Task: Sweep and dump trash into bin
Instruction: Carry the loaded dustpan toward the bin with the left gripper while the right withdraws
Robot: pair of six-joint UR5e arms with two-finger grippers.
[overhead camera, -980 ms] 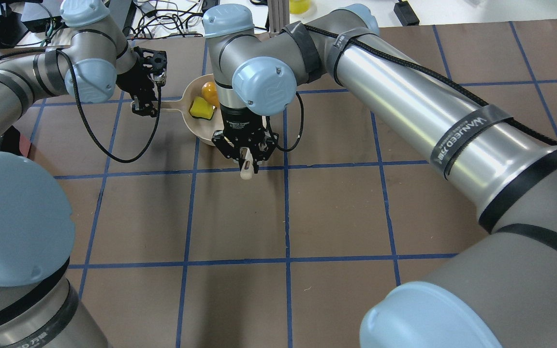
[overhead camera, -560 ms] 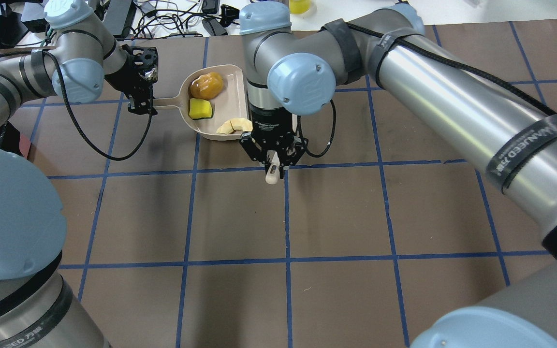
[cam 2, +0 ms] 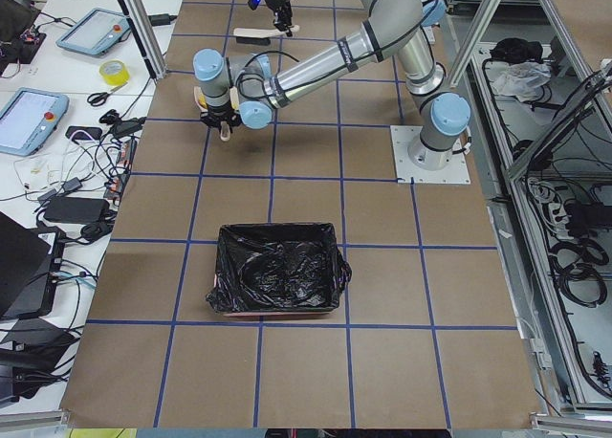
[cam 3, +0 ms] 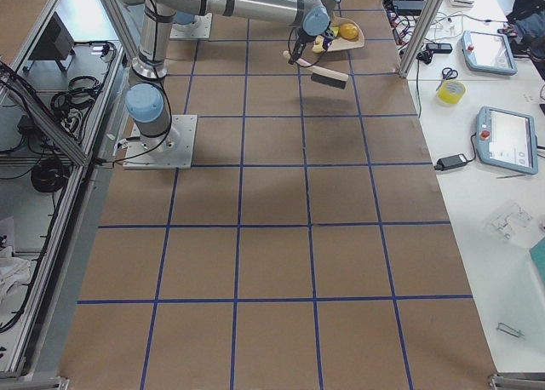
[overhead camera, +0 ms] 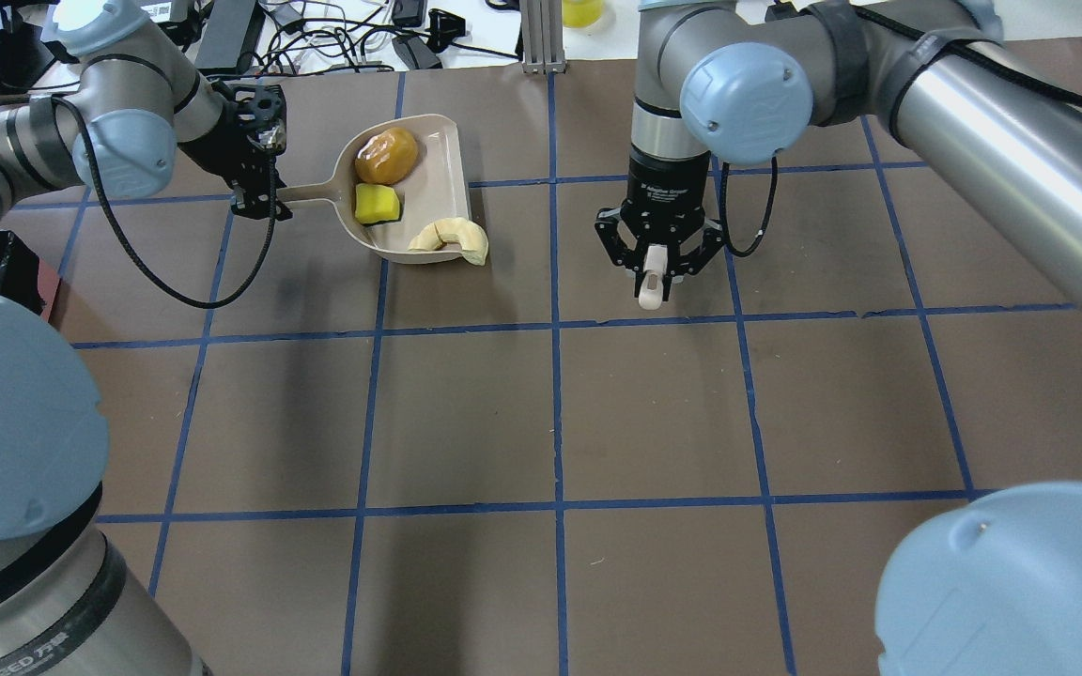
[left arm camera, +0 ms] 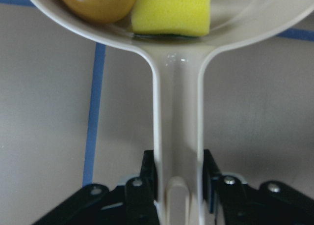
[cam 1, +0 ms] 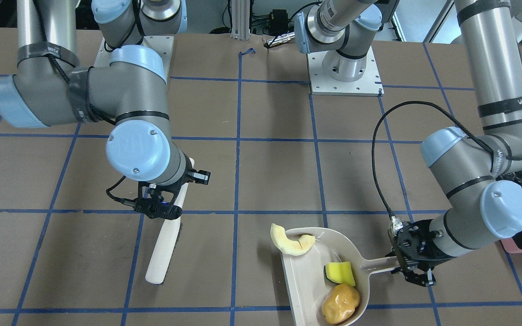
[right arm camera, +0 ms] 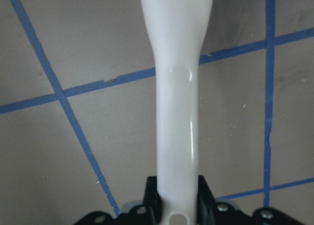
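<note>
Moved since the earlier overhead frame: your right hand (overhead camera: 658,268) has carried the brush (overhead camera: 650,287) off to the right, away from the dustpan's mouth. The dustpan (overhead camera: 442,174) has shifted a little to the left.

Items, left to right in the overhead view:

1. Bin (cam 2: 277,280). Pink box with a crinkled black liner. It stands on the desk (overhead camera: 550,422) on your robot's left side, well apart from both hands and from the dustpan.
2. Left hand (overhead camera: 255,192). Its fingers (left arm camera: 147,173) pinch the end of the dustpan's handle from both sides. The pan extends away from the hand, to the right.
3. Potato-like lump (overhead camera: 386,156). It is inside the pan, at the closed back end near the handle.
4. Yellow wedge (overhead camera: 378,204). It is inside the pan, just beside the lump and nearest the handle root, directly ahead of the left hand.
5. Melon-rind slice (overhead camera: 452,239). It lies across a corner of the pan's open lip, part on the pan and part past its edge. Of the three pieces it is the farthest from the left hand.
6. Right hand. It points downward and is pressed onto the brush's white handle. It is well apart from the pan and all three pieces.
</note>
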